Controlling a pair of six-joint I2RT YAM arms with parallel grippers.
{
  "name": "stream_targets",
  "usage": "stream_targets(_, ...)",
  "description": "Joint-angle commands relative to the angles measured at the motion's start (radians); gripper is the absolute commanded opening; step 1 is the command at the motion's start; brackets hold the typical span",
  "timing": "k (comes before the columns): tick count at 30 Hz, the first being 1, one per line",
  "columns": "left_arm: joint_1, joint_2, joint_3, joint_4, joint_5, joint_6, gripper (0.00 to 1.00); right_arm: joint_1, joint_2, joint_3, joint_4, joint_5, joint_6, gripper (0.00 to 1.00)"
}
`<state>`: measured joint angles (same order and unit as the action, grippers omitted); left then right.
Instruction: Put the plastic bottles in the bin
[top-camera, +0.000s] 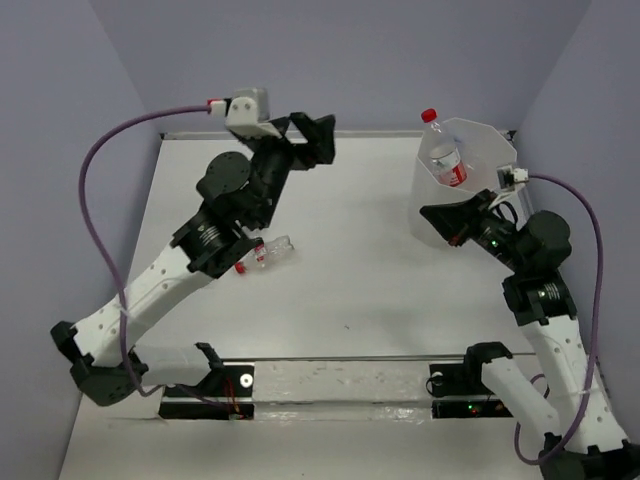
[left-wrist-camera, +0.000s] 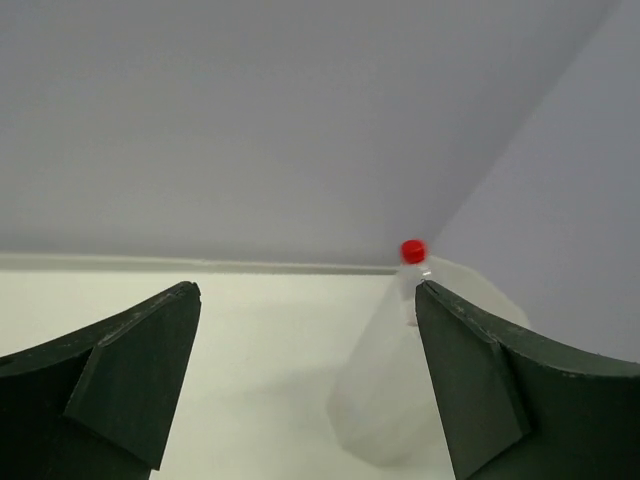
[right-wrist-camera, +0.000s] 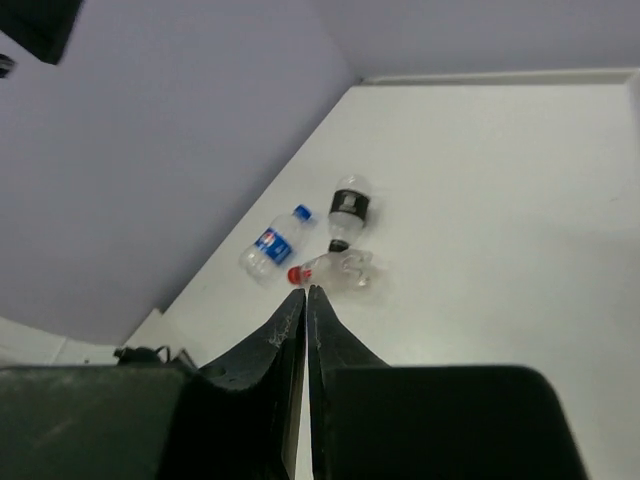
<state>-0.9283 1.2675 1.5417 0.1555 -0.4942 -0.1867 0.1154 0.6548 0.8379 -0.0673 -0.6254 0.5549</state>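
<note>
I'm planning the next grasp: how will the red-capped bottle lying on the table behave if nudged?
The red-capped bottle lies on its side on the table, so a sideways push would likely roll it. It looks clear and empty, so probably light and quick to skid. Its clear plastic wall may dent under a firm squeeze.

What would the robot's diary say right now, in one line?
left tool: open, empty | right tool: shut, empty | bin: red-capped bottle inside | table: three bottles lying

Translucent white bin, red-capped bottle, perhaps blue-labelled bottle
</note>
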Motion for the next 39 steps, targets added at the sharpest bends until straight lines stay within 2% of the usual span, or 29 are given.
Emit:
stream_targets(1, 0.115, -0.226, -0.366, -0.161, -0.070, -0.229, 0.99, 0.267, 0.138, 0.052, 0.094, 0.016, -0.086, 0.10)
stream_targets(2, 0.147, -0.276, -0.412, -0.218, -0.110, -0.249, 0.99, 0.338, 0.176, 0.102, 0.072, 0.115, -0.130, 0.11)
stream_targets(4, 0.172, -0.391, -0.515, -0.299, -0.157, -0.310, 0.98, 0.511, 0.309, 0.150, 0.024, 0.188, -0.221, 0.15)
stream_targets(7, 0.197, -0.483, -0.592, -0.431, -0.239, -0.385, 0.98, 0.625, 0.498, 0.240, 0.000, 0.283, -0.282, 0.27)
stream_targets(8, 0.203, -0.496, -0.610, -0.457, -0.257, -0.402, 0.98, 0.645, 0.540, 0.256, 0.001, 0.338, -0.291, 0.32)
stream_targets(9, 0.219, -0.510, -0.629, -0.482, -0.270, -0.434, 0.98, 0.664, 0.578, 0.277, 0.018, 0.361, -0.302, 0.46)
stream_targets(11, 0.246, -0.514, -0.684, -0.514, -0.253, -0.491, 0.98, 0.696, 0.652, 0.302, 0.027, 0.380, -0.299, 0.58)
stream_targets(12, 0.262, -0.511, -0.705, -0.499, -0.233, -0.502, 0.98, 0.696, 0.708, 0.308, 0.038, 0.404, -0.293, 0.66)
stream_targets(14, 0.305, -0.484, -0.755, -0.453, -0.196, -0.543, 0.99, 0.710, 0.743, 0.297, 0.098, 0.453, -0.245, 0.74)
stream_targets(18, 0.387, -0.380, -0.799, -0.305, -0.139, -0.560, 0.99, 0.710, 0.744, 0.205, 0.217, 0.550, -0.126, 0.84)
stream_targets(22, 0.468, -0.156, -0.770, -0.205, -0.110, -0.540, 0.99, 0.710, 0.703, 0.078, 0.360, 0.566, -0.015, 0.88)
stream_targets(29, 0.539, 0.128, -0.654, -0.119, -0.090, -0.496, 0.99, 0.710, 0.675, -0.011, 0.388, 0.546, 0.002, 0.91)
stream_targets(39, 0.591, 0.365, -0.506, -0.079, -0.018, -0.428, 0.99, 0.719, 0.710, -0.063, 0.483, 0.527, 0.077, 0.95)
